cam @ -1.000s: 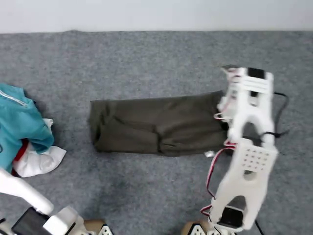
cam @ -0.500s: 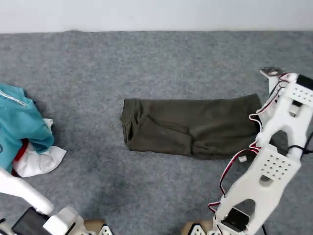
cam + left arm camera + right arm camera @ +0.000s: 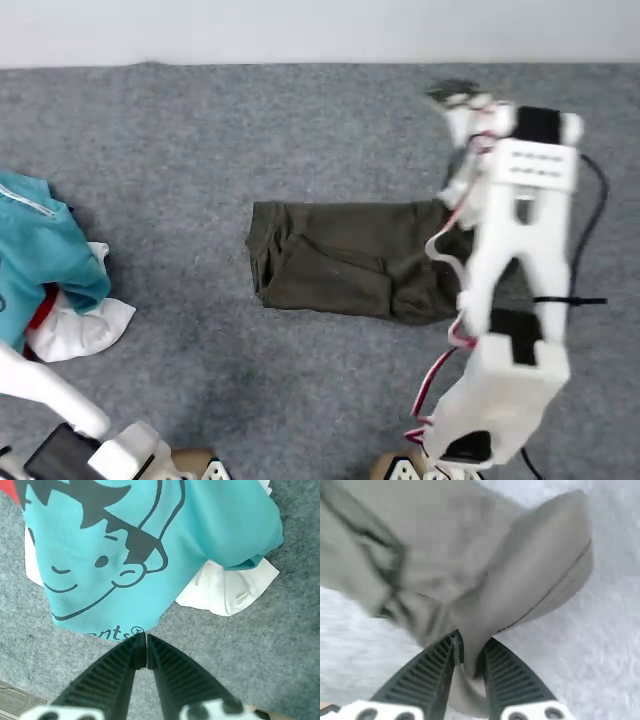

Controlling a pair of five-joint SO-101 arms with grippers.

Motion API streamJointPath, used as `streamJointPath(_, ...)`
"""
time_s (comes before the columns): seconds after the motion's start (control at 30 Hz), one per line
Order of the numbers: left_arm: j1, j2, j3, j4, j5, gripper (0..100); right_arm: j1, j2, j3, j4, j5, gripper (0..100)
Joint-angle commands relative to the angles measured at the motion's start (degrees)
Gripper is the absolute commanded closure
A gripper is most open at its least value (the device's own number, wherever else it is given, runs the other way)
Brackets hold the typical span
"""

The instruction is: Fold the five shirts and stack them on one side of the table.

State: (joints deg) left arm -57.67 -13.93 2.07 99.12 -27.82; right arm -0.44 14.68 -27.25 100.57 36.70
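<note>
Since a second ago the olive shirt has slid away from the teal shirt. Over the last half second its end nearer the teal shirt has stayed put, while the right arm has swung back over the far end. That end is now raised, so the strip on the surface looks shorter.

From the right wrist I see the right fingers clenched on a bunched fold of olive cloth, with the rest falling away from the tips. The left fingers are pressed together on nothing. They hang just at the hem of the teal shirt, which lies on a white shirt.

The olive shirt is a long, narrow band, well apart from the teal shirt. Its long axis points roughly at the teal shirt. The right fingers hold the end farthest from the teal shirt, so all the free cloth lies on the teal shirt's side of them.

I judge the next move to be a carry along that axis toward the teal shirt, laying the held end over the free end to halve the band. The right arm is the one placed for it. The left arm sits by the teal shirt, too far off to pin the free end, so I watch for the band dragging instead of folding.
</note>
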Motion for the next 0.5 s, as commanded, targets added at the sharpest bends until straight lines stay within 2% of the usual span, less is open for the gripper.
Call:
streamJointPath(0.0, 0.2, -2.7, -0.2, 1.3, -0.1, 99, -10.2, -6.3, 0.3, 1.9, -3.3, 98.8)
streamJointPath(0.23, 0.0, -2.7, -0.2, 1.3, 3.0, 99, -24.1, -0.5, 0.3, -5.8, -9.0, 98.8)
streamJointPath(0.47, 0.0, -2.7, -0.2, 1.3, 3.0, 99, -29.7, 7.2, 0.3, -16.0, -9.6, 98.8)
